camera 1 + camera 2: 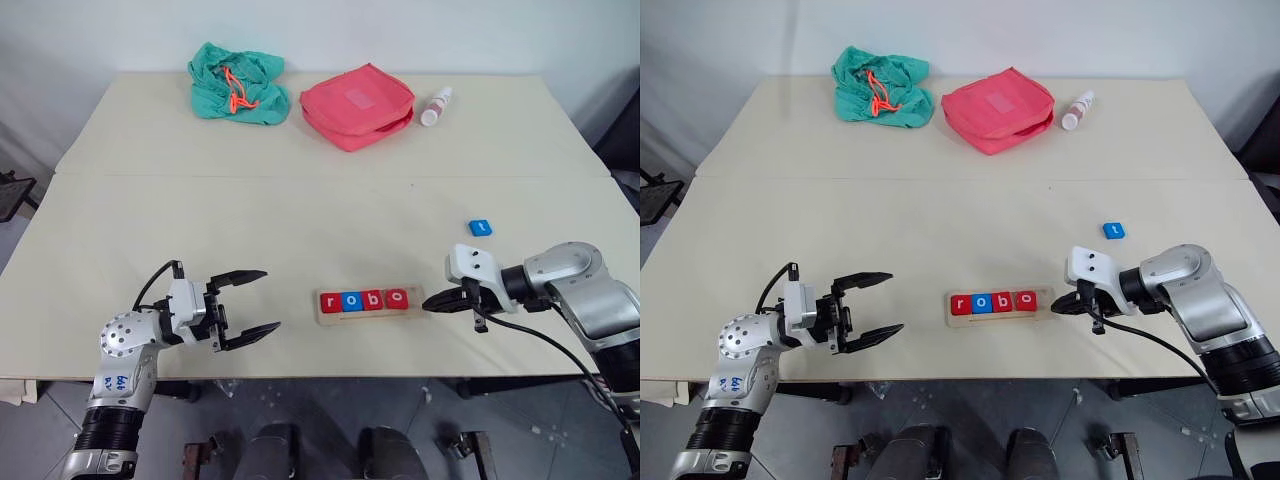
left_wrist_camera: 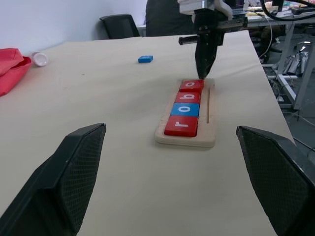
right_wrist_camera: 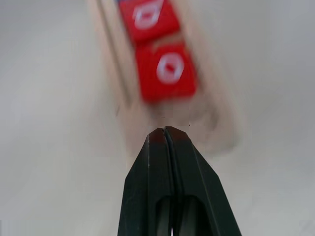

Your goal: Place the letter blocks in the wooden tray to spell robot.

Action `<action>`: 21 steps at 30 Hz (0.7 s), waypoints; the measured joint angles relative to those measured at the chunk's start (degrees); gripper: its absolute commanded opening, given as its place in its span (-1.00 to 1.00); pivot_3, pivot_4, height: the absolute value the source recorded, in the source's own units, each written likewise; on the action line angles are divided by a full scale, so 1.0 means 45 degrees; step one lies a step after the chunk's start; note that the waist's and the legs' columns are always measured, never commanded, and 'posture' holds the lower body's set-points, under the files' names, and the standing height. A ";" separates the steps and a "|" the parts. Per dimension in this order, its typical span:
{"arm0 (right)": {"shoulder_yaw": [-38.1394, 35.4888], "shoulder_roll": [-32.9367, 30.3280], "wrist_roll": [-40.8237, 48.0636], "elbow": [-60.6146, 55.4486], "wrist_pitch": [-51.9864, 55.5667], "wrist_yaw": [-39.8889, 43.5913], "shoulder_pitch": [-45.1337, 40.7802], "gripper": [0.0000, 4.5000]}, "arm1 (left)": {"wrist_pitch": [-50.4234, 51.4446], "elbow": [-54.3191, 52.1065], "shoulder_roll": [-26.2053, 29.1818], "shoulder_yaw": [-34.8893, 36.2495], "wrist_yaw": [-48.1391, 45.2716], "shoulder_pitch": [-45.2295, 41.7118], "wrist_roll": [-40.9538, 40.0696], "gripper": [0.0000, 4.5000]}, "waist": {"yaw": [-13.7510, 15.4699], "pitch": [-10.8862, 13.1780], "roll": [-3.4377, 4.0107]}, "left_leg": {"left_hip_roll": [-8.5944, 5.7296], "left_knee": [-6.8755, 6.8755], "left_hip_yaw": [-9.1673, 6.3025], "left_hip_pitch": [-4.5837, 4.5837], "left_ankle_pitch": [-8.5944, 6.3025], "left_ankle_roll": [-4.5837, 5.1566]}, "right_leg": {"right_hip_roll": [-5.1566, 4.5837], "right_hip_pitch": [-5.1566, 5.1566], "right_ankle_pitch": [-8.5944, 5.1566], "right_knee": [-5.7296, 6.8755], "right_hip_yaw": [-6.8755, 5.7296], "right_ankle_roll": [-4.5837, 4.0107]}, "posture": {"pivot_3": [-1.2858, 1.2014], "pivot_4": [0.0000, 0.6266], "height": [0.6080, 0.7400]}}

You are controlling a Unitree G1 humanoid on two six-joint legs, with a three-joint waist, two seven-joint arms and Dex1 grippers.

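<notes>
The right end effector (image 1: 432, 303), its two black fingers pressed together and holding nothing, hovers at the right end of the wooden tray (image 1: 326, 318), tips angled down toward the one vacant slot. Just beyond those tips, four letter blocks (image 1: 364, 300) sit in a row, with a small gap before the last, reading r, o, b, o: red, blue, red, red. The fifth tile, the blue t block (image 1: 480, 227), lies alone on the bench (image 1: 300, 210), well apart from the tray and farther from the robot than the right arm. The step in hand appears to be pushing the final o left against the b with the shut fingertips; to fetch that last tile next, the fingers would need to part before descending, straddle the block squarely across two opposite edges, and keep the letter's orientation so it reads upright beside the final o. Setting it down inside the rim without nudging the seated row looks like the delicate part. The left end effector (image 1: 248, 300) waits with fingers spread wide and empty, near the tray's left end but not touching it. A green cloth bag (image 1: 238, 83), a pink pouch (image 1: 357, 105) and a small bottle (image 1: 436, 106) lie at the far edge.
</notes>
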 measured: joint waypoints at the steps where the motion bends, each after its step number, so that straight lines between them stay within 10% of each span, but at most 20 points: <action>1: 0.0000 0.0000 -0.0004 0.0000 -0.0020 -0.0003 0.0000 -0.99 | 0.0000 0.0000 -0.0002 -0.0010 -0.0006 -0.0008 0.0002 1.00 | -0.0002 0.0000 0.0000 | 0.0000 -0.0001 0.0001 0.0000 0.0000 0.0000 | 0.0000 0.0000 0.0000 -0.0001 0.0001 0.0000 | 0.03 -0.52 1.00; 21: 0.0237 0.1029 -0.0060 0.0157 0.0012 -0.0438 -0.0418 -0.99 | 0.0003 -0.0004 0.0004 -0.0009 0.0094 0.0070 0.0014 1.00 | 0.0043 0.0000 0.0000 | -0.0007 0.0006 -0.0011 -0.0003 0.0000 0.0000 | -0.0004 0.0001 0.0000 0.0000 -0.0001 0.0000 | 0.03 -0.52 1.00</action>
